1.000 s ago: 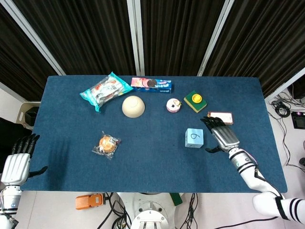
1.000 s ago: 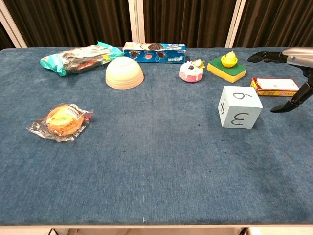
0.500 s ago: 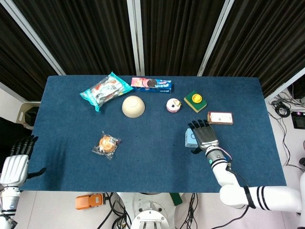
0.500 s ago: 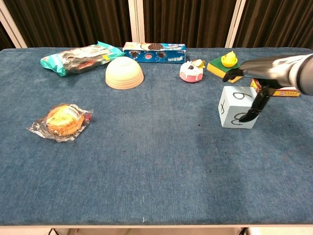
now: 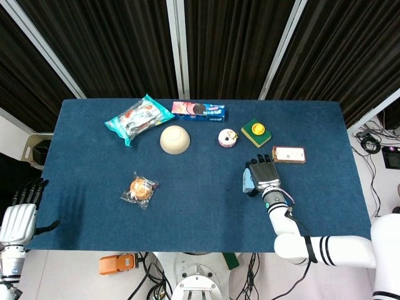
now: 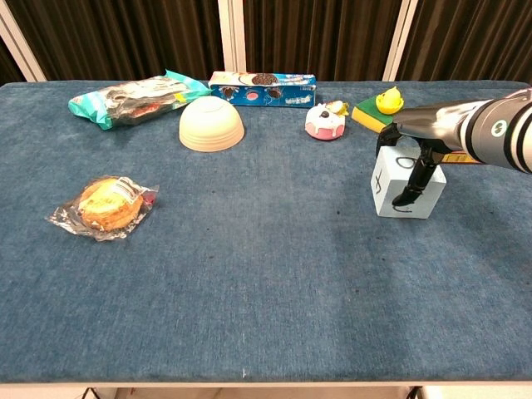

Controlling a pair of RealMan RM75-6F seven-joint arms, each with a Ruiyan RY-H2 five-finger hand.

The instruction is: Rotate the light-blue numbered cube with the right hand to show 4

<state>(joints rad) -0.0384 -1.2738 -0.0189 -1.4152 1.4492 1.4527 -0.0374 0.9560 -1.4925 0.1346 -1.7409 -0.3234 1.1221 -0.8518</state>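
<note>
The light-blue numbered cube (image 6: 432, 201) stands on the blue table right of centre; only its left edge (image 5: 247, 180) shows in the head view. My right hand (image 6: 416, 143) lies over the cube's top, fingers reaching across it and the thumb (image 6: 413, 184) pressed down the front face, hiding the digit there. A cross-like mark shows on the cube's left face. The right hand (image 5: 262, 173) covers the top digit in the head view. My left hand (image 5: 20, 214) hangs off the table's near left corner, fingers spread, holding nothing.
A small red-and-white box (image 5: 289, 154) and a green sponge with a yellow toy (image 5: 257, 132) lie just behind the cube. Further left are a pink doughnut (image 5: 227, 137), an upturned bowl (image 5: 174, 139), a cookie box (image 5: 198, 111), a snack bag (image 5: 139, 117) and a wrapped bun (image 5: 140, 189).
My right hand moved left from beside the cube until it lay over it, and its thumb came down on the front face. The cube has not turned. The left hand stayed put.
</note>
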